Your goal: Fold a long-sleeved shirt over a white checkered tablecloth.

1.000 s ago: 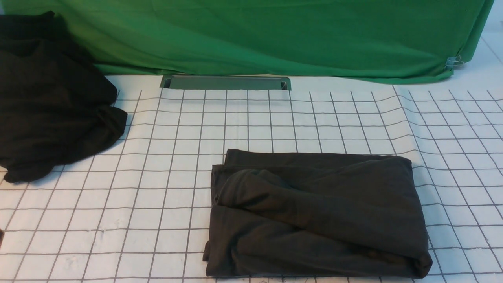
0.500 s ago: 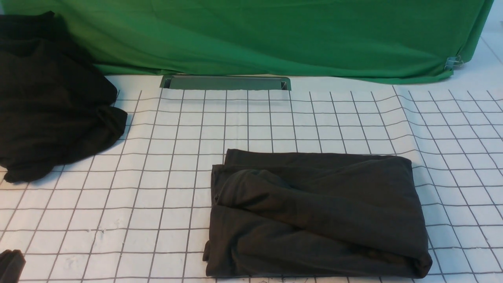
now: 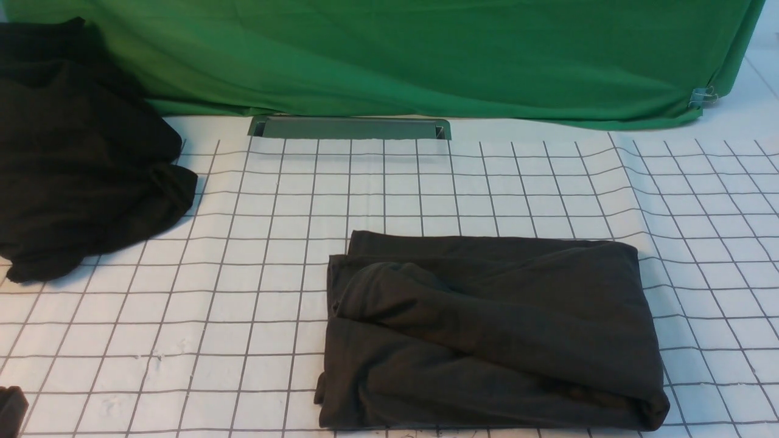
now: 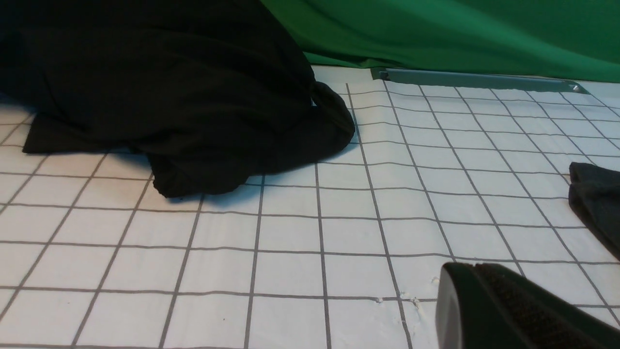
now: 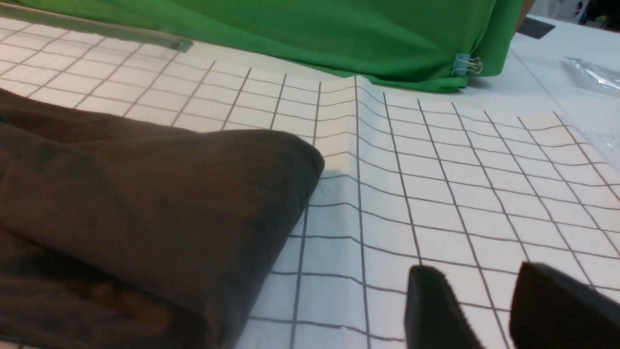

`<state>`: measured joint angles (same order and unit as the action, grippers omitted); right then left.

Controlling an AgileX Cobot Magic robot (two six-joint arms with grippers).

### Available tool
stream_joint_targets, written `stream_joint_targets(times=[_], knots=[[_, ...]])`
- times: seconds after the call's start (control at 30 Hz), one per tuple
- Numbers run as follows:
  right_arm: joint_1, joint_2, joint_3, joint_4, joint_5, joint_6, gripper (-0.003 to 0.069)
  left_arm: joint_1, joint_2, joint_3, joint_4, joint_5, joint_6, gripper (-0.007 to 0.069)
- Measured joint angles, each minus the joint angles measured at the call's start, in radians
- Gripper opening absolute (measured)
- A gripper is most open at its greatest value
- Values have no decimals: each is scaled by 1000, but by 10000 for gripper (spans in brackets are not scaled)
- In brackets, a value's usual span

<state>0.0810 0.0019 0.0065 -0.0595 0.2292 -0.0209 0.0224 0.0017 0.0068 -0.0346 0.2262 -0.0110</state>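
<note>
Front view: the dark charcoal long-sleeved shirt (image 3: 493,331) lies as a compact folded rectangle, centre-right and near the camera, on the white checkered tablecloth (image 3: 255,243) that covers the surface. Layers are stacked and a sleeve is tucked diagonally across the top; the fold looks finished, judging by the tidy edges. A second heap of black crumpled garments (image 3: 79,164) sits at far left, well apart, probably set aside. A green draped backdrop cloth (image 3: 389,55) hangs behind, with a grey metal slot (image 3: 350,128) at its foot. Only a dark corner of the left gripper (image 3: 11,410) shows at the bottom-left edge.

Left wrist view: the left gripper (image 4: 513,310) hovers low over bare tablecloth (image 4: 290,242), jaws clenched on nothing. The black heap (image 4: 169,92) is ahead of it, an edge of the folded shirt (image 4: 598,198) off to one side.

Right wrist view: the right gripper (image 5: 489,310) sits just beside the shirt's (image 5: 135,208) folded corner, not touching; jaws parted, released, nothing between them. A blue binder clip (image 5: 464,64) pins the green cloth (image 5: 290,34). Both arms appear parked clear so the fold is not disturbed.
</note>
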Motion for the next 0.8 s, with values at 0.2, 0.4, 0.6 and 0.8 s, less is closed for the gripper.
stream_joint_targets(times=[0.2, 0.4, 0.6, 0.8], knots=[[0, 0, 0, 0, 0, 0, 239, 0, 0, 0, 0, 0, 1, 17], [0, 0, 0, 0, 0, 0, 239, 0, 0, 0, 0, 0, 5, 17], [0, 0, 0, 0, 0, 1, 239, 0, 0, 0, 0, 0, 11, 17], [0, 0, 0, 0, 0, 1, 239, 0, 0, 0, 2, 0, 11, 17]])
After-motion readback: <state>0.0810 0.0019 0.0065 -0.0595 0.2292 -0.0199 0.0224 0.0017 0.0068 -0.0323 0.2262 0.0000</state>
